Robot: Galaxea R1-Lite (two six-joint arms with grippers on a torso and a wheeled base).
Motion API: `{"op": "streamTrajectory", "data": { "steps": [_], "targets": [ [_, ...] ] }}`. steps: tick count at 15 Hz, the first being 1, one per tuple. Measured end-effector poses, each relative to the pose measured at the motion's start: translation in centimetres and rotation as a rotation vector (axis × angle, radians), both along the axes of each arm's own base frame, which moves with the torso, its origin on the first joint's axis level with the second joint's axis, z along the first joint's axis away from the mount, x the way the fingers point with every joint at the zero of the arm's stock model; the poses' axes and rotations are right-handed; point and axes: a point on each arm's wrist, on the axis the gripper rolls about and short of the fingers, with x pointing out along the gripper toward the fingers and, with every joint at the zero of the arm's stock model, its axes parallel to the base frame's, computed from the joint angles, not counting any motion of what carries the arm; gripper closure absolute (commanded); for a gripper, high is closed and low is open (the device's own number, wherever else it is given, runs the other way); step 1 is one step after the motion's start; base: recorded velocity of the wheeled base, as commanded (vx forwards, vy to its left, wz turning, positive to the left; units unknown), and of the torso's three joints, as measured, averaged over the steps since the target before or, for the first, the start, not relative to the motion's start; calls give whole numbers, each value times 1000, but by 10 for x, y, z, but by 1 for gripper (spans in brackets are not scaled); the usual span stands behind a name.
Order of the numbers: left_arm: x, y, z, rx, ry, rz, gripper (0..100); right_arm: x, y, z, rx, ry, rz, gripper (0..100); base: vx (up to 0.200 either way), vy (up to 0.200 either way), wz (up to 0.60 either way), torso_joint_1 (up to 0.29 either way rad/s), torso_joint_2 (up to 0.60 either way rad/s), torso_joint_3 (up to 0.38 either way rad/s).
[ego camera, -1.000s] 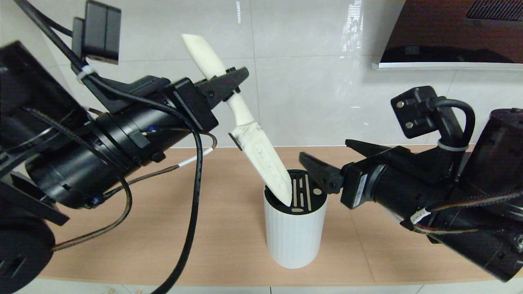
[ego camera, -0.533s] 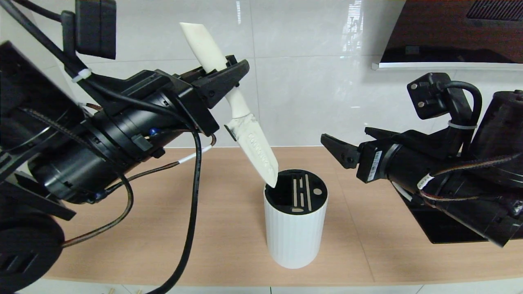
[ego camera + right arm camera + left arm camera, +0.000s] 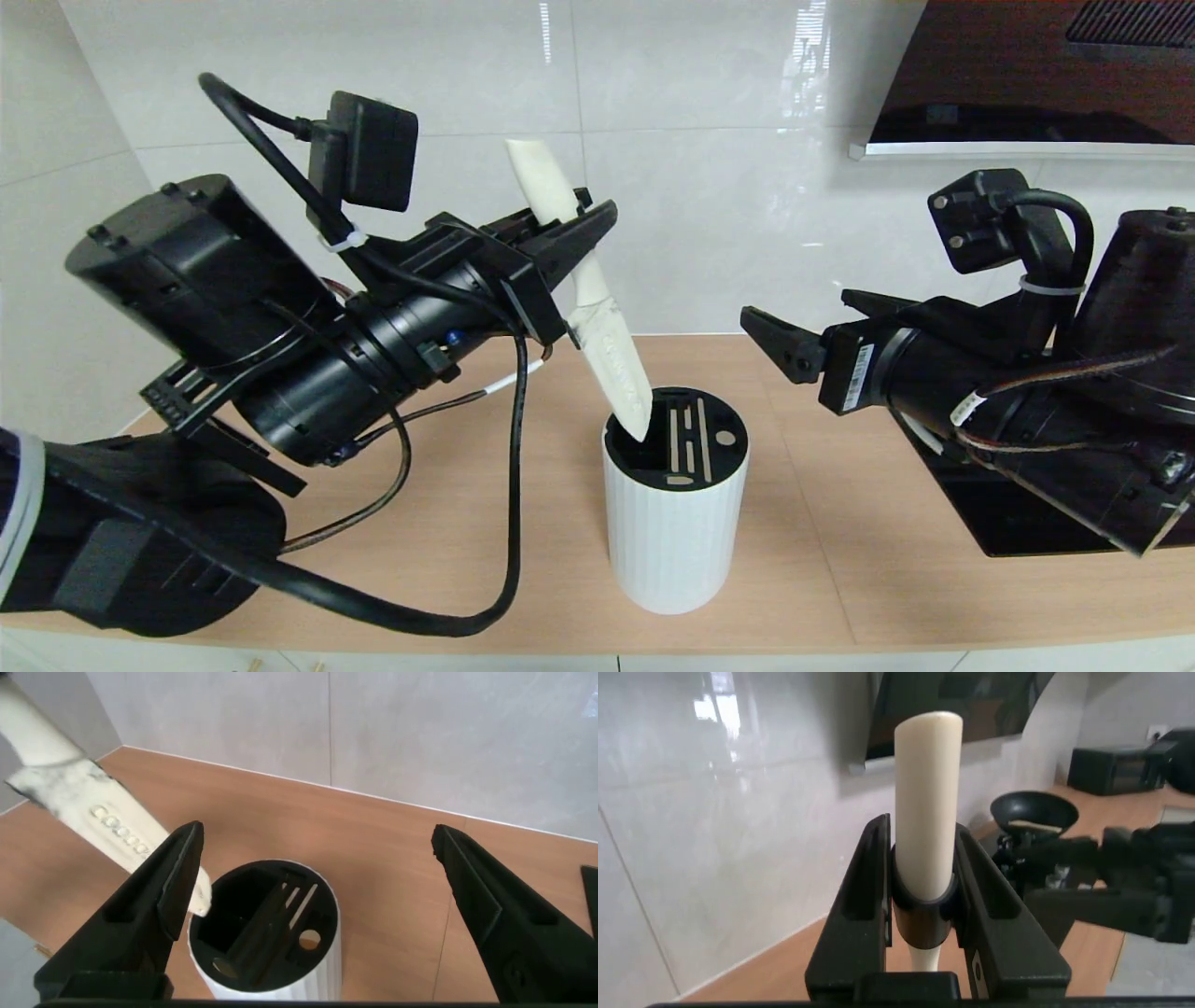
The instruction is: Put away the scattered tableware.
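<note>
In the head view, the left gripper (image 3: 583,219) clamps the handle of a white knife (image 3: 616,373). The knife slants down from it with its tip at the wide opening of the white holder (image 3: 674,532) on the counter (image 3: 448,523), and the right gripper (image 3: 795,313) hangs spread wide above the holder's other side. At the left wrist, the fingers (image 3: 868,887) squeeze the handle, its butt sticking out past them. At the right wrist, the holder (image 3: 266,929) sits below, between the wide-apart fingers (image 3: 159,896), with the knife (image 3: 103,812) tip at its rim.
</note>
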Motion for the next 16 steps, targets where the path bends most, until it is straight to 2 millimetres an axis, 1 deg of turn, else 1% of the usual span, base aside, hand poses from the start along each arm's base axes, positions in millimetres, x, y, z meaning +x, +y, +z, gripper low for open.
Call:
{"op": "streamTrajectory", "data": {
  "steps": [5,11,14,16],
  "targets": [
    [7,-6,-11,4,8,0,100,1,1,-2,-4,4,-1,0,0,0,0,0,0,0],
    [15,-17,-35,44,69,-15,100,1,1,0,0,0,-3,0,0,0,0,0,0,0],
    [18,-23,-45,42,65,-24,100,1,1,-1,-1,1,-3,0,0,0,0,0,0,0],
    [21,-28,-56,56,85,-29,100,2,1,-2,-3,3,-3,0,0,0,0,0,0,0]
  ]
}}
